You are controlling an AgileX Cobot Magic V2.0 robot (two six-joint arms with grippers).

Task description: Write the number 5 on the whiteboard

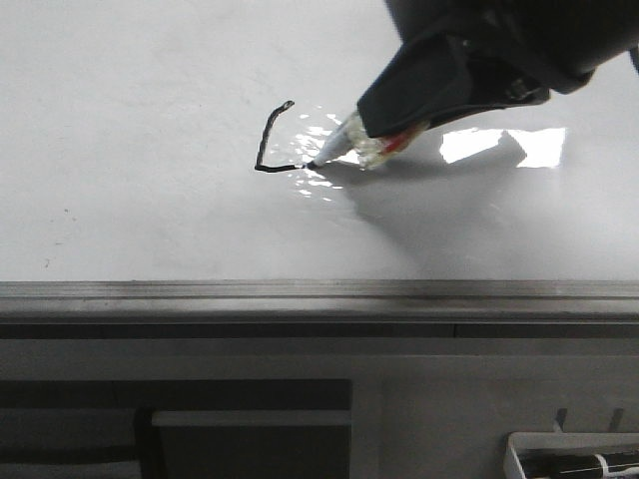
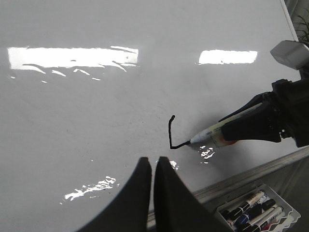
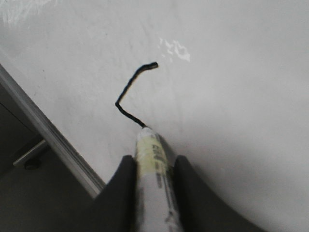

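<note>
The whiteboard (image 1: 150,120) lies flat and glossy, also in the left wrist view (image 2: 72,121) and right wrist view (image 3: 231,72). On it is a black marker line (image 1: 268,140), a short downstroke bent into a short bar, only part of the number 5; it also shows in the left wrist view (image 2: 171,135) and right wrist view (image 3: 130,94). My right gripper (image 3: 153,164) is shut on a white marker (image 1: 344,140), its tip touching the line's end. My left gripper (image 2: 153,162) is shut and empty, hovering over the board near its front edge.
The board's grey metal frame edge (image 1: 319,291) runs along the front, with grey cabinet fronts (image 1: 479,399) below. A tray of spare markers (image 2: 256,210) sits beyond the frame, also at the front view's lower right (image 1: 574,461). Light glare patches (image 1: 504,145) lie on the board.
</note>
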